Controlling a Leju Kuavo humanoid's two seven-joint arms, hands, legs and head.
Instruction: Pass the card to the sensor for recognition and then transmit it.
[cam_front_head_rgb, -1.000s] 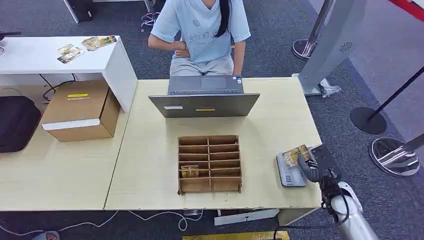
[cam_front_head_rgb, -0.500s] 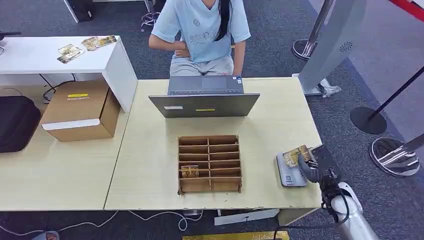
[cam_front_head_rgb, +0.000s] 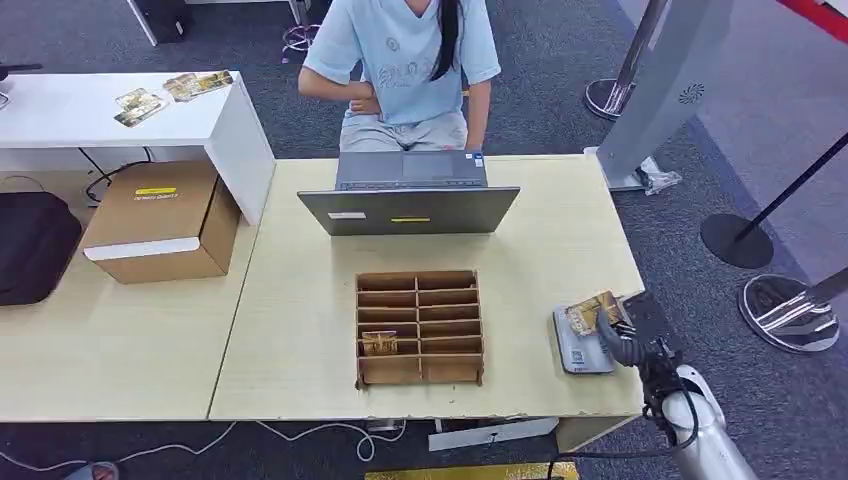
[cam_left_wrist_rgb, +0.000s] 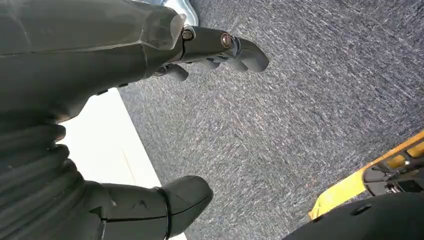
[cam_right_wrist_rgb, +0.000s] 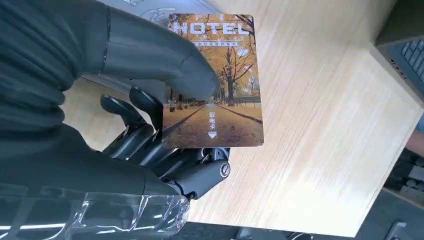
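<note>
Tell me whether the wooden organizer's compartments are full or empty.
Nearly empty: the wooden organizer holds one card in a lower-left compartment; the other slots show bare wood.

This looks like a hotel front desk or reception set up in an office-like hall. A person (cam_front_head_rgb: 405, 70) sits behind a pale wooden table (cam_front_head_rgb: 300, 330) with an open laptop (cam_front_head_rgb: 410, 195) facing them. On the table stand a wooden box of small compartments (cam_front_head_rgb: 420, 327) and a grey card reader (cam_front_head_rgb: 578, 345). The card (cam_right_wrist_rgb: 214, 82) carries the word HOTEL. Grey carpet (cam_front_head_rgb: 560, 110) covers the floor, queue-barrier posts (cam_front_head_rgb: 738, 238) stand at the side, and a cardboard box (cam_front_head_rgb: 160, 220) sits by a white table (cam_front_head_rgb: 90, 115).
</note>
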